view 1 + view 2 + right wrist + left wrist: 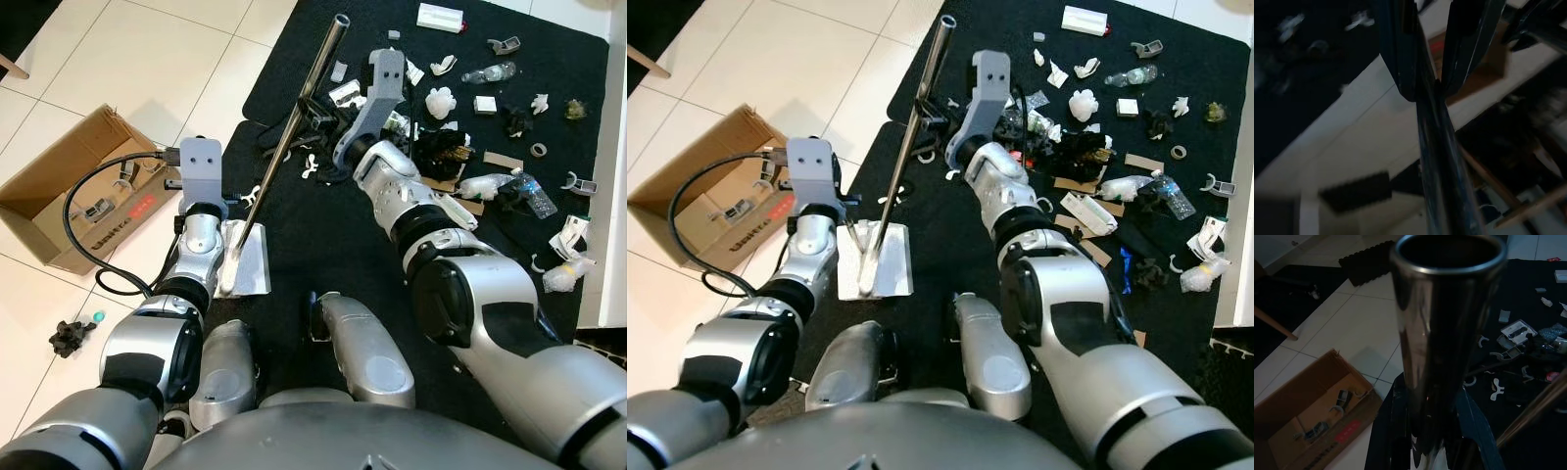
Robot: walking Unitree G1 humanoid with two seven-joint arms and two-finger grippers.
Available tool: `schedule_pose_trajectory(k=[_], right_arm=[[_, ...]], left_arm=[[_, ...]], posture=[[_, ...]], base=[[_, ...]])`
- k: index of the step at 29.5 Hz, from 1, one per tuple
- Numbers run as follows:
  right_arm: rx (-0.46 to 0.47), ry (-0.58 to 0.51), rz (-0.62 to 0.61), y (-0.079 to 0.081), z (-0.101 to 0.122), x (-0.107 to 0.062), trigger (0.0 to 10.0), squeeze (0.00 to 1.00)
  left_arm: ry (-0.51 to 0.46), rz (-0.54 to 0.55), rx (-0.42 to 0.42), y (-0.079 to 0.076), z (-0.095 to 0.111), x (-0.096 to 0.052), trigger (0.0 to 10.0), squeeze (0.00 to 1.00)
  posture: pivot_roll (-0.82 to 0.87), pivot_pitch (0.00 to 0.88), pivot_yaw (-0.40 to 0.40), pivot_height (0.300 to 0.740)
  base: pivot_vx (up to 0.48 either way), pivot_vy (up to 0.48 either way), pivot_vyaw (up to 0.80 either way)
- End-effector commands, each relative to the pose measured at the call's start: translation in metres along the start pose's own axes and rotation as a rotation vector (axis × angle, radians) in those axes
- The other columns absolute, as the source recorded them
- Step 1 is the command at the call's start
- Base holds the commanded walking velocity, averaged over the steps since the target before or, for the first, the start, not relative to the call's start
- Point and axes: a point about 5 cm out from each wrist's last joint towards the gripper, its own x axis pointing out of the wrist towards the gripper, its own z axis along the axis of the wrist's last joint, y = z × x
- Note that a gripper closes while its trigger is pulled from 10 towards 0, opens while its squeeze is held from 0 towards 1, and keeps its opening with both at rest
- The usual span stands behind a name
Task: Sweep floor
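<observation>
My left gripper [1430,450] clamps the dustpan [247,257] handle, steadying it; right gripper [1427,78] clamps the broom [436,152] to drag litter [500,181] in.

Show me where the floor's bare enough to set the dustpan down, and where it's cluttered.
Bare: the black mat between the dustpan and the right arm, and the white tiles beyond the cardboard box. Crowded: the litter strewn across the mat's far right. A cable loops over the tiles beside the box, with a dark scrap nearer the robot.
</observation>
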Motion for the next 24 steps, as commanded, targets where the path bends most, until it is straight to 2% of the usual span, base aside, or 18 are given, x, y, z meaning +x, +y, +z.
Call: schedule_pose_trajectory(k=[1, 4, 5, 8, 14, 17, 24], right_arm=[[-0.076, -0.045, -0.013, -0.002, 0.007, -0.001, 10.0, 0.00], [-0.274, -0.039, -0.134, -0.017, 0.002, -0.014, 10.0, 0.00], [-0.274, -0.039, -0.134, -0.017, 0.002, -0.014, 10.0, 0.00], [-0.381, -0.031, -0.178, -0.024, -0.001, -0.021, 10.0, 0.00], [-0.341, -0.054, -0.180, -0.026, 0.000, -0.024, 10.0, 0.00], [-0.221, -0.082, -0.156, -0.024, 0.001, -0.022, 10.0, 0.00], [-0.214, -0.095, -0.162, -0.023, 0.003, -0.021, 10.0, 0.00]], left_arm=[[0.069, 0.026, 0.063, 0.012, -0.017, -0.007, 10.0, 0.00], [0.023, 0.044, 0.057, 0.015, -0.008, -0.002, 10.0, 0.00], [0.023, 0.044, 0.057, 0.015, -0.008, -0.002, 10.0, 0.00], [-0.003, 0.059, 0.052, 0.019, -0.002, 0.002, 10.0, 0.00], [-0.032, 0.076, 0.042, 0.022, 0.006, 0.006, 10.0, 0.00], [-0.090, 0.084, 0.044, 0.025, 0.022, 0.014, 10.0, 0.00], [-0.148, 0.090, 0.062, 0.027, 0.033, 0.018, 10.0, 0.00]], posture=[[-0.01, 0.106, 0.004, 0.740], [-0.01, 0.105, 0.004, 0.740], [-0.01, 0.105, 0.004, 0.740], [-0.01, 0.102, 0.007, 0.740], [-0.01, 0.099, 0.008, 0.740], [-0.01, 0.093, 0.007, 0.740], [0.00, 0.091, 0.008, 0.740]], base=[[0.000, 0.000, 0.00], [0.000, 0.000, 0.00], [0.000, 0.000, 0.00], [0.000, 0.000, 0.00], [0.000, 0.000, 0.00], [0.000, 0.000, 0.00], [0.000, 0.000, 0.00]])
